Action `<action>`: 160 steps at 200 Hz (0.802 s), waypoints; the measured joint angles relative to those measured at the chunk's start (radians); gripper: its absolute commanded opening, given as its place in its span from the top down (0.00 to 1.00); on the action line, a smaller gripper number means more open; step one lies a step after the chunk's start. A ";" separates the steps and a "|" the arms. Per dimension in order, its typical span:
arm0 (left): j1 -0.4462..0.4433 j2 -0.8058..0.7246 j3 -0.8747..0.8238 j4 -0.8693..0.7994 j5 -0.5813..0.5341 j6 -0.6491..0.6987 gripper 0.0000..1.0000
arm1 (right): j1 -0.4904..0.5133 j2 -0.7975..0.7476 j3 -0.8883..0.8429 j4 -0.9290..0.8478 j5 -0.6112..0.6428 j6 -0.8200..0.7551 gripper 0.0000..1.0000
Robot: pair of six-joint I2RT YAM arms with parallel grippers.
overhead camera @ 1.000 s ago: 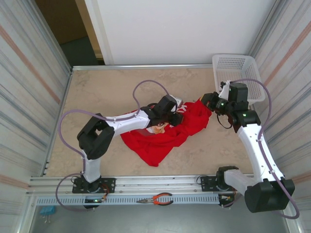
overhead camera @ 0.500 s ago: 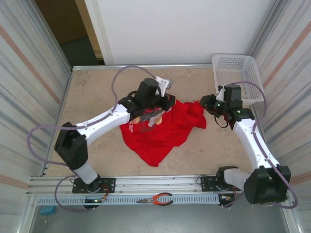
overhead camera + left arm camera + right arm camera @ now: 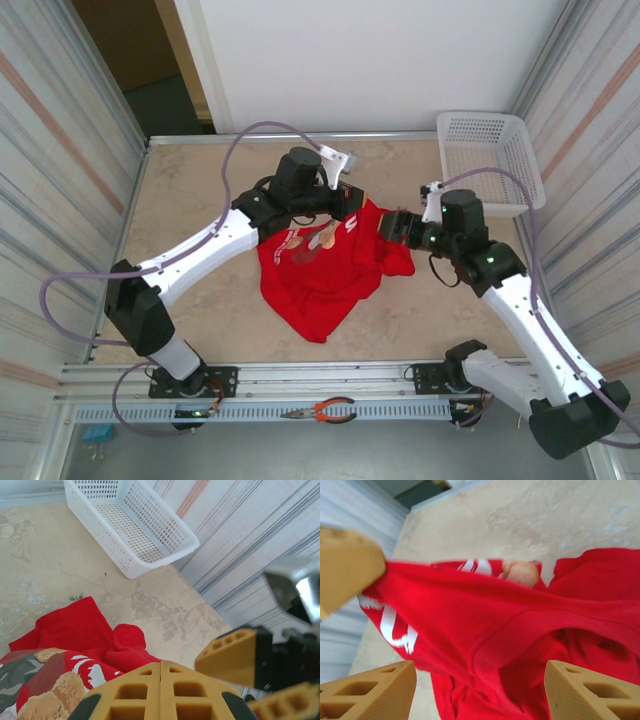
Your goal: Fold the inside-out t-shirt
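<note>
Pale stone-look table [image 3: 200, 190] and, dead centre, the soft, wrinkly bright red cloth t-shirt [image 3: 325, 280]. It's light and floppy, so I reckon it'll sag. My left gripper [image 3: 347, 203] is pinched tight on its twelve o'clock edge. My right gripper [image 3: 392, 226] hovers at two o'clock, jaws wide. Best take the thick seamed edge.

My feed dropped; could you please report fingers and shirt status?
Left fingers shut on far edge of red t-shirt. Right fingers open over its right side. White basket apart, far right corner.
</note>
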 measured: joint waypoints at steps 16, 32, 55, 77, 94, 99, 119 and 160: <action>0.000 0.000 0.008 -0.004 0.001 -0.004 1.00 | 0.073 0.024 -0.024 0.012 0.042 0.002 0.33; 0.000 0.000 0.011 -0.009 0.000 -0.016 1.00 | 0.113 0.063 -0.050 0.039 0.078 0.003 0.34; 0.000 0.000 0.018 -0.018 0.003 -0.037 1.00 | 0.120 0.151 -0.082 0.087 0.117 0.007 0.43; 0.003 0.000 0.029 -0.023 0.011 -0.049 1.00 | 0.106 0.242 -0.080 0.126 0.118 -0.005 1.00; 0.013 0.000 0.034 -0.029 0.012 -0.053 1.00 | 0.070 0.275 -0.052 0.116 0.077 -0.031 1.00; 0.018 0.000 0.034 -0.033 0.012 -0.053 1.00 | 0.058 0.274 -0.040 0.106 0.064 -0.040 1.00; 0.074 0.001 0.034 -0.053 0.007 -0.056 1.00 | -0.015 0.227 0.030 0.061 -0.016 -0.082 1.00; 0.198 0.093 0.094 -0.064 0.048 -0.053 0.65 | -0.198 0.070 0.161 0.027 -0.265 -0.110 1.00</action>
